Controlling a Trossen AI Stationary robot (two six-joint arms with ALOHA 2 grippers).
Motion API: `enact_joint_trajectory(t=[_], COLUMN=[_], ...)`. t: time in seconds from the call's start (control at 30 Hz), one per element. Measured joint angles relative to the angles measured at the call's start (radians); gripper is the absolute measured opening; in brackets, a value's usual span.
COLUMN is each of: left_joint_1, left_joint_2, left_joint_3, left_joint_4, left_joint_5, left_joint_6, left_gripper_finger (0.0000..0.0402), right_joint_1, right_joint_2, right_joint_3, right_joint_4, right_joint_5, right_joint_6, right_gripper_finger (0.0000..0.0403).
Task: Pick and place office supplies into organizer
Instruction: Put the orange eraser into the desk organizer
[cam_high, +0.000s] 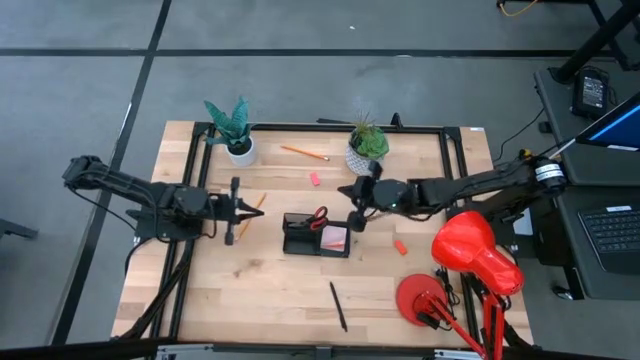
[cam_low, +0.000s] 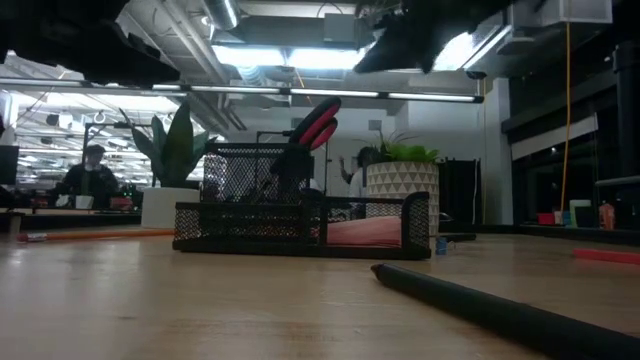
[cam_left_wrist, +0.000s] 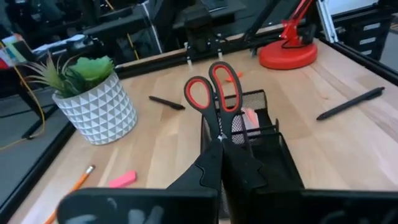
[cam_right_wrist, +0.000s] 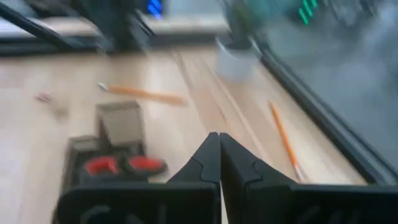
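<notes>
Both pincers pressed together, empty: left pincer (cam_high: 252, 208) and right pincer (cam_high: 354, 222) flanking the organizer (cam_high: 300, 243).

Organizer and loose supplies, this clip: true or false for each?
1. The red-handled scissors stand in the organizer. True.
2. The pink sticky-note block lies on the bare table. False: it sits in the organizer.
3. A dark pen lies on the table, outside the organizer. True.
4. The left end effector grips a pencil. False: it is shut and empty.
5. Every eraser is stowed. False: the pink eraser is out.
</notes>
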Motion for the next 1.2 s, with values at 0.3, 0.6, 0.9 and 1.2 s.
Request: enact_joint_trajectory(t=[0.3, 0.6, 0.9, 1.2], left_joint_1=[-0.012, -0.011, -0.01, -0.01], left_joint_2=[-0.114, -0.148, -0.147, -0.145], left_joint_3=[-0.016, -0.016, -0.016, -0.016], left_joint_4=[-0.006, -0.031, -0.03, -0.029], left_joint_5=[-0.012, -0.009, -0.012, -0.049], left_joint_6=[0.021, 0.021, -0.053, -0.07], left_gripper_finger=[0.0002, 0.0002, 0.0002, 0.0001], right_joint_1=[0.098, 0.273, 0.402, 0.441], right_joint_2=[0.059, 0.059, 0.061, 0.083], right_joint_3=[0.193, 0.193, 0.193, 0.192], right_joint_4=[-0.567, -0.794, -0.954, -0.999], right_joint_5=[0.018, -0.009, -0.016, -0.08], right_joint_6=[0.464, 0.714, 0.969, 1.1], right_gripper_finger=[0.0001, 0.0001, 0.0006, 0.0043])
